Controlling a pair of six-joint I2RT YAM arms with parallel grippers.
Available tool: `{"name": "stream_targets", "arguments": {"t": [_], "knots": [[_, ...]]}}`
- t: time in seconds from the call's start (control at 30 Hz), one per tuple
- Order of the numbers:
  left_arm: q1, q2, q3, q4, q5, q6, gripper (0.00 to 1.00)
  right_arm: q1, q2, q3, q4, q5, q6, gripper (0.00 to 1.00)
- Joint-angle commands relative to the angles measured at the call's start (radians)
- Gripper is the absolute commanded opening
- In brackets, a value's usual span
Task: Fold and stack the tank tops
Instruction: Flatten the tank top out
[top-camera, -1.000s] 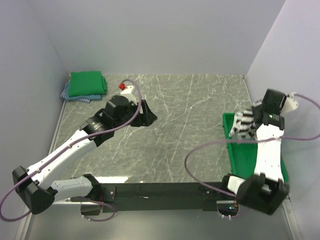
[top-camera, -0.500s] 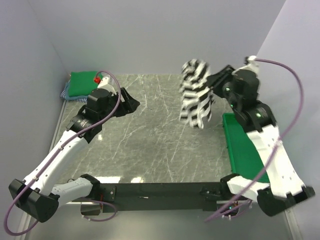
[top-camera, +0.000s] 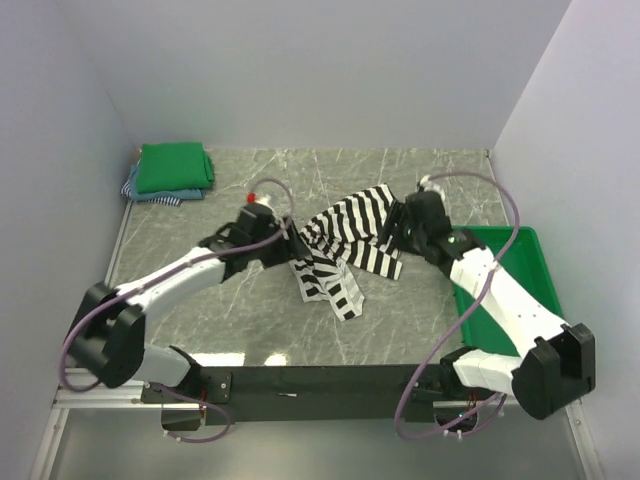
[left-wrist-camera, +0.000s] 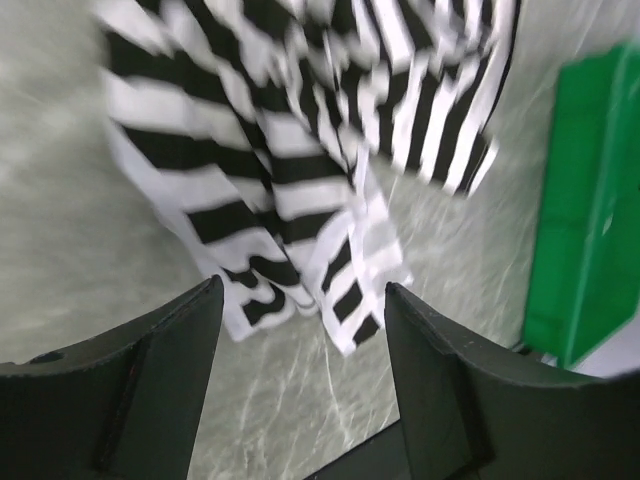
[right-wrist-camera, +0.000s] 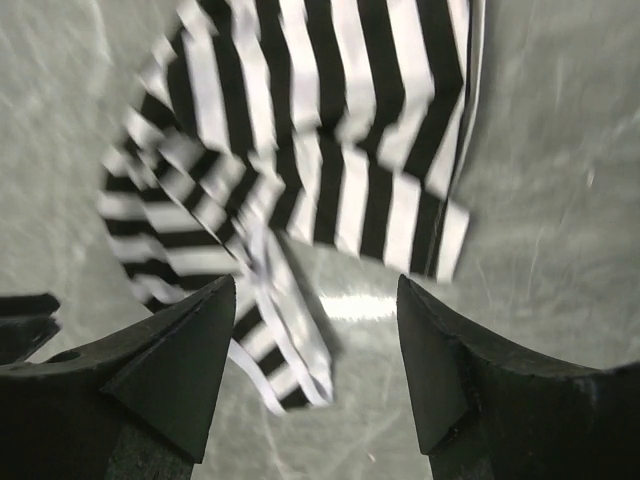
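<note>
You had the striped tank top (top-camera: 345, 250) lying rumpled on the table (top-camera: 330, 175), roughly mid-way btw. the two arms, partly spread and not folded. Your left gripper (left-wrist-camera: 300, 300) stood wide w/ nothing btw. its fingers, at the top's left edge, striped cloth just ahead of the tips. Your right gripper (right-wrist-camera: 315, 290) was spread wide too & empty, at the top's right edge (cloth blurred in both wrist views). The green tank top (top-camera: 175, 167) lay folded in the back-left corner, on a bluish folded top (top-camera: 140, 190). The green tray (top-camera: 525, 250) sat at the right, partly under your right arm.
</note>
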Motion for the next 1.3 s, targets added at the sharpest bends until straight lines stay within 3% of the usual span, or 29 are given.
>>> {"name": "stream_targets", "arguments": {"t": [0.0, 0.13, 0.27, 0.43, 0.57, 0.67, 0.7, 0.73, 0.77, 0.8, 0.87, 0.9, 0.93, 1.07, 1.13, 1.17, 1.2, 1.27], "knots": [[-0.097, 0.068, -0.020, 0.123, 0.030, -0.054, 0.70, 0.029, -0.054, -0.120, 0.079, 0.010, 0.008, 0.72], [-0.186, 0.157, -0.024, 0.174, 0.039, -0.087, 0.67, 0.029, -0.007, -0.217, 0.135, 0.049, 0.033, 0.70], [-0.237, 0.258, 0.041, 0.088, -0.062, -0.084, 0.63, 0.025, 0.102, -0.199, 0.152, 0.134, 0.031, 0.68], [-0.242, 0.347, 0.105, -0.058, -0.298, -0.140, 0.57, 0.018, 0.255, -0.150, 0.168, 0.160, 0.028, 0.68], [-0.239, 0.450, 0.173, -0.110, -0.361, -0.143, 0.51, 0.017, 0.378, -0.098, 0.162, 0.181, 0.019, 0.66], [-0.229, 0.498, 0.239, -0.162, -0.447, -0.143, 0.32, 0.018, 0.433, -0.061, 0.147, 0.177, 0.002, 0.49], [-0.225, 0.504, 0.262, -0.171, -0.470, -0.143, 0.25, 0.018, 0.438, -0.053, 0.146, 0.169, -0.002, 0.32], [-0.204, 0.513, 0.276, -0.180, -0.501, -0.142, 0.23, 0.023, 0.438, -0.055, 0.146, 0.159, -0.007, 0.21], [-0.188, 0.528, 0.289, -0.199, -0.515, -0.134, 0.21, 0.028, 0.430, -0.059, 0.146, 0.154, -0.012, 0.04], [-0.170, 0.535, 0.315, -0.206, -0.527, -0.131, 0.18, 0.034, 0.423, -0.070, 0.143, 0.149, -0.013, 0.00], [-0.098, 0.556, 0.346, -0.213, -0.549, -0.105, 0.14, 0.057, 0.401, -0.084, 0.124, 0.139, -0.015, 0.00], [-0.070, 0.568, 0.395, -0.217, -0.553, -0.093, 0.04, 0.066, 0.363, -0.107, 0.118, 0.132, -0.009, 0.00], [-0.011, 0.584, 0.430, -0.220, -0.558, -0.058, 0.01, 0.081, 0.337, -0.121, 0.113, 0.097, -0.003, 0.00], [0.106, 0.772, 0.731, -0.263, -0.506, 0.065, 0.00, 0.294, 0.181, -0.191, 0.144, -0.016, 0.133, 0.00], [0.137, 0.849, 0.964, -0.300, -0.428, 0.148, 0.08, 0.375, 0.163, -0.167, 0.165, -0.062, 0.192, 0.03], [0.142, 0.916, 1.040, -0.327, -0.409, 0.163, 0.15, 0.423, 0.148, -0.156, 0.199, -0.076, 0.218, 0.26], [0.146, 0.938, 1.166, -0.347, -0.359, 0.180, 0.31, 0.429, 0.137, -0.133, 0.211, -0.082, 0.223, 0.40], [0.149, 0.931, 1.222, -0.354, -0.329, 0.214, 0.46, 0.423, 0.113, -0.110, 0.192, -0.047, 0.206, 0.63]]}}
